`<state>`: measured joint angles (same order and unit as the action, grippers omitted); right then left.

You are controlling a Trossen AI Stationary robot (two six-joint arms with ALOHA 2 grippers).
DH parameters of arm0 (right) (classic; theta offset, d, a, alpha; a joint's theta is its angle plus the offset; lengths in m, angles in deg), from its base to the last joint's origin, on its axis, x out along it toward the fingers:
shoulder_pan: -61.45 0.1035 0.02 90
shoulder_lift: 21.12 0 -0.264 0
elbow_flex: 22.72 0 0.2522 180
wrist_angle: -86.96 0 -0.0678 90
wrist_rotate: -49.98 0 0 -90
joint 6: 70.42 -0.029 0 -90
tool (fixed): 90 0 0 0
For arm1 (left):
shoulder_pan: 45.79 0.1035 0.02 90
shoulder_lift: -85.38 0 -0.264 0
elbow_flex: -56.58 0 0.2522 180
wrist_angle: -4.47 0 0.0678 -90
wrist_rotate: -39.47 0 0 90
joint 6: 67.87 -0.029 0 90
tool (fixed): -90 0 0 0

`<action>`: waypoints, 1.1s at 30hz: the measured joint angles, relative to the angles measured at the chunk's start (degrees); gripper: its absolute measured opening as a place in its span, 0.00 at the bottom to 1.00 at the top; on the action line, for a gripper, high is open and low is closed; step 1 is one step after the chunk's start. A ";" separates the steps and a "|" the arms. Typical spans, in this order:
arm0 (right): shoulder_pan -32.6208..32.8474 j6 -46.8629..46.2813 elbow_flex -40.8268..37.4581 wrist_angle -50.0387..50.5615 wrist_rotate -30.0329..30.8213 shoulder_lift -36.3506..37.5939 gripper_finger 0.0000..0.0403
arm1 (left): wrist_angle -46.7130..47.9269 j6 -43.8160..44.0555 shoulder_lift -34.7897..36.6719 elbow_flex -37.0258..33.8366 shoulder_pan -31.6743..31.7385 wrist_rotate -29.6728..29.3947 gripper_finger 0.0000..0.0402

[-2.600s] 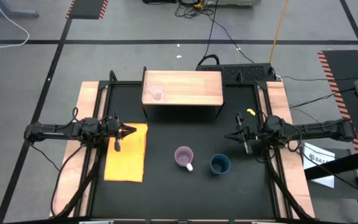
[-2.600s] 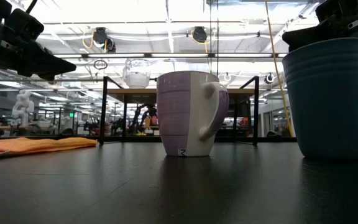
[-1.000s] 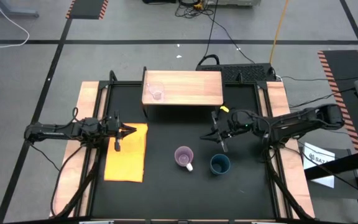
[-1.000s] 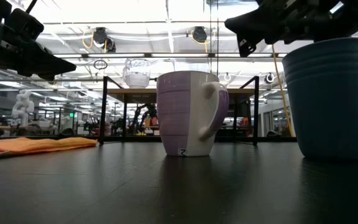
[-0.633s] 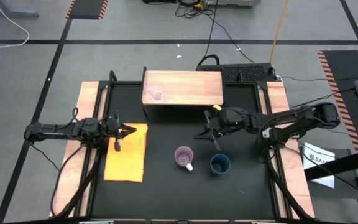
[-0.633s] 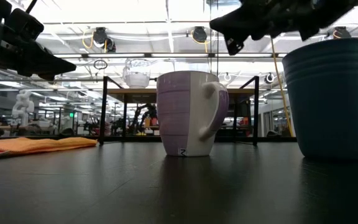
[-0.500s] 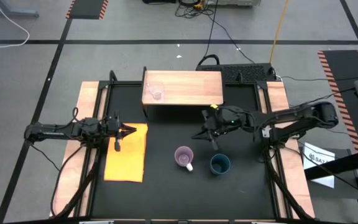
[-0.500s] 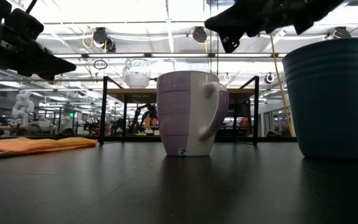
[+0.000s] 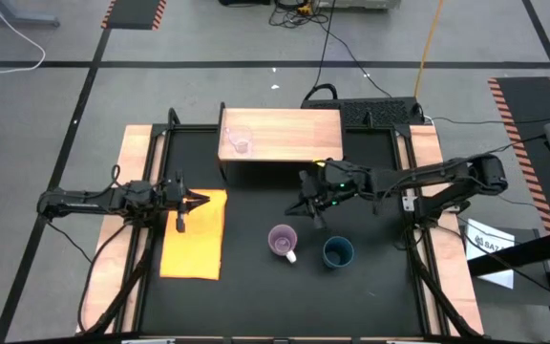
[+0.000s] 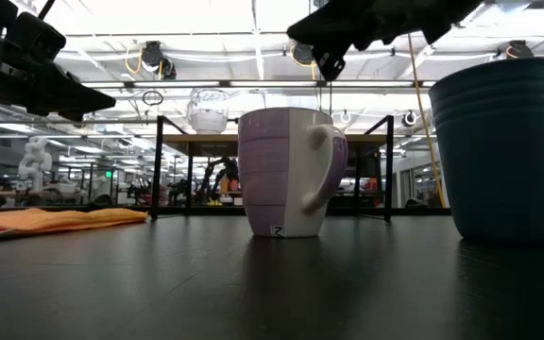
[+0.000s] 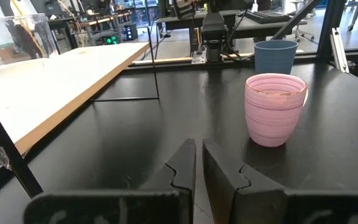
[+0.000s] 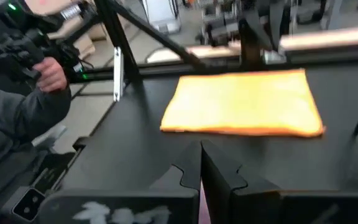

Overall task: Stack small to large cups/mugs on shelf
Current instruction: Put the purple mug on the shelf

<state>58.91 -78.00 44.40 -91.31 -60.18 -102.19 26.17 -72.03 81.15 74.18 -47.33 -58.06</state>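
Lilac ceramic mug (image 9: pixel 283 241) sits mid-table beside the teal cup (image 9: pixel 338 252), glass cup (image 9: pixel 241 142) already on the shelf (image 9: pixel 294 135). Looks stiff, weighty, slick-glazed, so I'd pinch the rim or handle. Right gripper (image 9: pixel 307 205) hovers just behind it, fingers closed, empty. Left gripper (image 9: pixel 197 200) waits over the mat (image 9: pixel 195 248), nearly closed.

black table (image 9: pixel 256 296): shelf (image 9: pixel 294 134), mat (image 9: pixel 195 237), two mugs

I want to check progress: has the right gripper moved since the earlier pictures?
Yes. In the high view the right gripper, shut, has moved from the table's right edge toward its middle, and is now just below the shelf corner, above the purple mug.
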 joint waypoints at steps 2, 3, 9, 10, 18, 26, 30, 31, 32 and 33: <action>0.00 -0.90 1.82 2.38 0.00 -1.30 0.00 | 0.00 0.03 -0.02 0.00 0.00 0.00 0.08; 0.00 -1.32 2.68 3.48 -0.01 -1.84 0.00 | 0.00 0.04 0.00 0.00 0.00 0.00 0.08; 0.00 -1.44 8.49 12.57 0.02 -4.54 0.00 | 0.00 0.15 -0.01 0.00 0.00 0.01 0.08; 0.00 -1.42 9.50 14.37 0.02 -4.91 0.00 | 0.02 0.17 0.00 0.00 0.01 0.00 0.08; 0.33 -4.80 12.05 18.97 0.15 -5.93 0.00 | 0.02 0.17 -0.02 0.00 0.02 0.02 0.08; 1.72 -6.35 12.09 18.26 0.80 -5.91 0.00 | 0.00 -0.02 0.00 0.00 0.00 0.02 0.08; 2.72 -7.58 12.30 19.08 2.13 -6.94 0.00 | 0.00 -0.02 0.00 0.00 0.02 0.02 0.08; 2.75 -7.38 12.82 21.00 2.22 -7.06 0.00 | 0.01 -0.03 0.00 0.00 0.00 0.02 0.08; 2.74 -7.17 13.67 22.93 2.81 -7.28 0.00 | 0.00 -0.04 0.00 0.00 0.00 0.02 0.08; 2.73 -7.02 14.94 24.99 4.64 -7.60 0.00 | 0.00 -0.04 0.00 0.00 0.00 0.02 0.08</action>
<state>61.64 -85.02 59.35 -66.32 -55.55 -109.79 26.17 -72.08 81.15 74.18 -47.33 -58.04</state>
